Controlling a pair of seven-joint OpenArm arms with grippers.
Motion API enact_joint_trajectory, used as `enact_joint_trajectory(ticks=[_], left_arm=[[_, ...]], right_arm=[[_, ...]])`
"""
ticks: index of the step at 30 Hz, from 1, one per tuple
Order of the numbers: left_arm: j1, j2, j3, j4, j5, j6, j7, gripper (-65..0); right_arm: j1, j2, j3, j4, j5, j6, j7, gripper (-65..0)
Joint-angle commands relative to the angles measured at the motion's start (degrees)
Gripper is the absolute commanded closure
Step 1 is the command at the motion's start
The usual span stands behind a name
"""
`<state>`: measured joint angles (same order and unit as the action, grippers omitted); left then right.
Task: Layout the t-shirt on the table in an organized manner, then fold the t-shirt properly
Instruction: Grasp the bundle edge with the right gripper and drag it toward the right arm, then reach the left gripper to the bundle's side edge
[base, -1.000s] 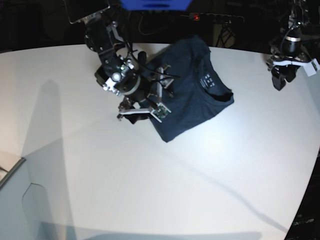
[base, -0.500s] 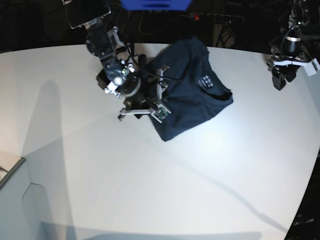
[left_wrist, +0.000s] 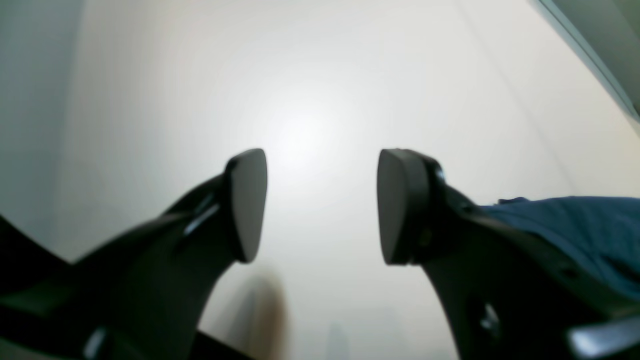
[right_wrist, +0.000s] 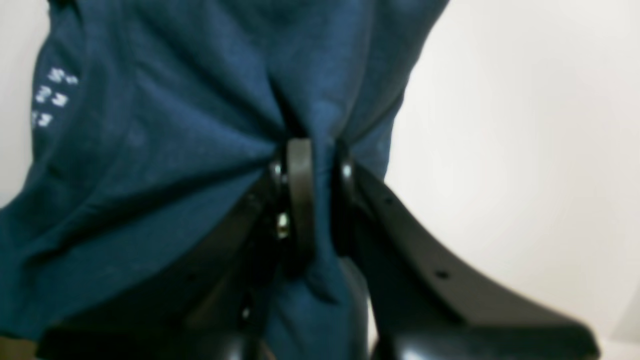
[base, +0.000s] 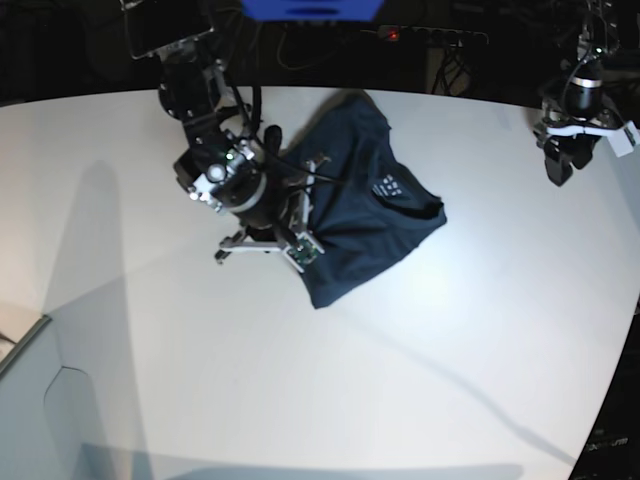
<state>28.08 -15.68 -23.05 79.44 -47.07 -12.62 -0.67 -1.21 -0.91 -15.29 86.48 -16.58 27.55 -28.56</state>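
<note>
The dark navy soft cloth t-shirt (base: 365, 215) lies bunched on the white worktop (base: 300, 380), its edge pinched in the right gripper (right_wrist: 312, 200)'s closed jaws, while the left gripper (left_wrist: 320, 205) hangs half-open, empty, well apart.

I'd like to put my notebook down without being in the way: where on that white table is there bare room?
The smooth white tabletop is bare along its whole near side, below the dark navy blue cloth t-shirt, and at far left. It is crowded where the right pincer grips the cloth.
</note>
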Motion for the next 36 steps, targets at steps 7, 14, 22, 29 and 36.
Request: enact_joint_trajectory(ticks=[7, 14, 22, 29, 36], left_arm=[[-0.95, -0.63, -0.03, 0.69, -0.54, -0.61, -1.49, -33.9], [-1.66, -0.36, 0.50, 1.13, -0.54, -0.61, -1.49, -33.9], [-3.15, 0.25, 5.77, 1.31, -0.54, -0.61, -1.40, -33.9], [-5.00, 0.25, 12.45, 1.31, -0.54, -0.52, -1.40, -33.9], [-7.99, 0.25, 20.89, 1.31, -0.54, -0.34, -1.40, -34.1]], right_arm=[[1.43, -0.02, 5.66, 0.51, 0.27, 3.97, 1.26, 0.0], [1.78, -0.28, 13.84, -1.77, 0.27, 12.23, 1.26, 0.0], [2.40, -0.28, 25.00, -6.08, 0.27, 12.45, 1.26, 0.0], [3.63, -0.02, 30.01, -8.63, 0.27, 12.45, 1.26, -0.6], [3.37, -0.28, 36.78, -8.54, 0.18, 12.45, 1.17, -17.3]])
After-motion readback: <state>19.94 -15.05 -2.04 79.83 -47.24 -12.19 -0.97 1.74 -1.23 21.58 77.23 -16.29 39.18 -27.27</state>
